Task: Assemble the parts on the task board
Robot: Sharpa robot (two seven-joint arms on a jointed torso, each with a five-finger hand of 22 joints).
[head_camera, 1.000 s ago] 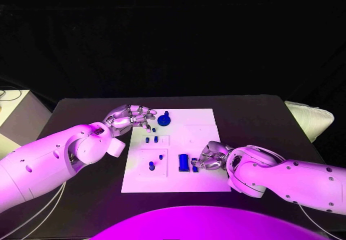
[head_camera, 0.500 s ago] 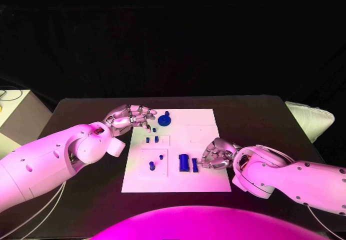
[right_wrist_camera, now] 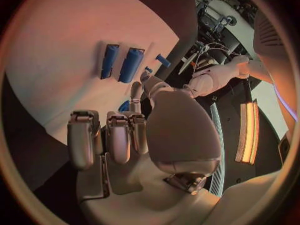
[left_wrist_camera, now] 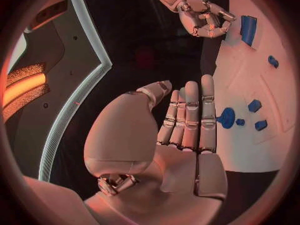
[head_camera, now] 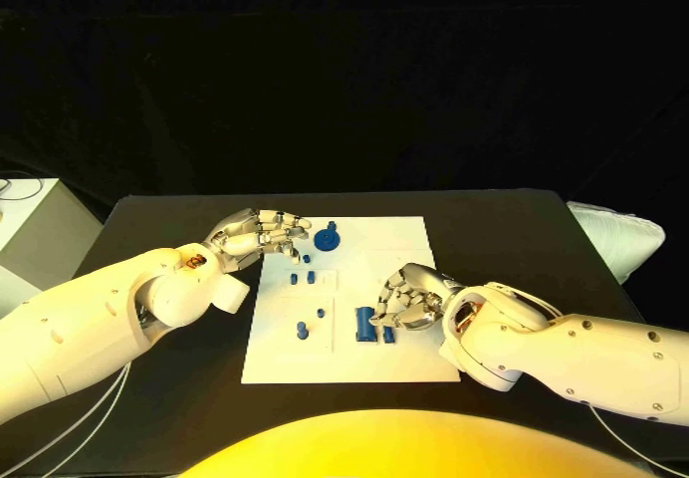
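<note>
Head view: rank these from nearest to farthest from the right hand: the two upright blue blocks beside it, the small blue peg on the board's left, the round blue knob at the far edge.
1. Blue blocks, right beside the right hand.
2. Small blue peg, left part of the task board.
3. Round blue knob, far edge, by the left hand.

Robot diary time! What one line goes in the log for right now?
left hand: open, over task board far-left corner | right hand: empty, fingers curled, beside two long blue parts | parts: on board
</note>
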